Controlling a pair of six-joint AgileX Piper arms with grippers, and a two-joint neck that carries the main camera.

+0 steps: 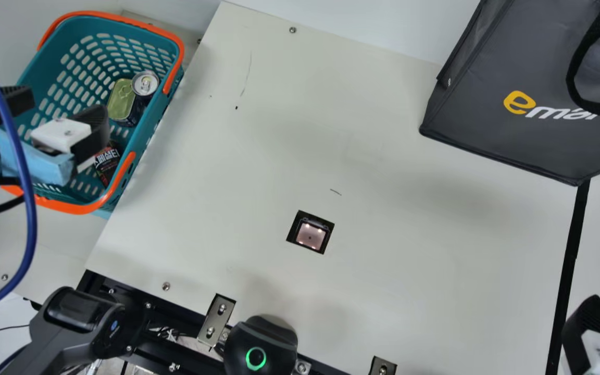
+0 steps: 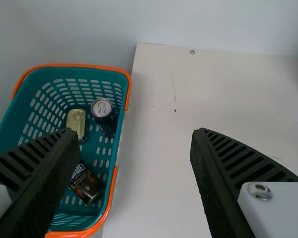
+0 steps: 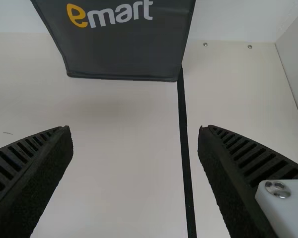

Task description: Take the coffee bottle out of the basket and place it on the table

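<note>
My left gripper [image 1: 62, 108] is held over the teal basket [image 1: 150, 136] in the main view, its two fingers apart. A dark coffee bottle [image 1: 106, 162] with white and red print lies low in that basket, partly behind the near finger. From the left wrist, the open left gripper [image 2: 135, 139] has nothing between its fingers, and the bottle [image 2: 86, 184] lies tilted inside the basket [image 2: 116, 144], beside one finger. At the main view's lower right edge is part of my right gripper [image 1: 593, 325]; the right wrist view has the right gripper [image 3: 134, 135] open and holding nothing.
Farther along the basket are a can [image 1: 145, 84] with a silver top and a gold-lidded tin [image 1: 121, 99]. Orange handles edge the basket. The cream table [image 1: 373, 172] lies beside it, with a dark bag [image 1: 492, 125] at its far right and a square dark opening [image 1: 310, 233].
</note>
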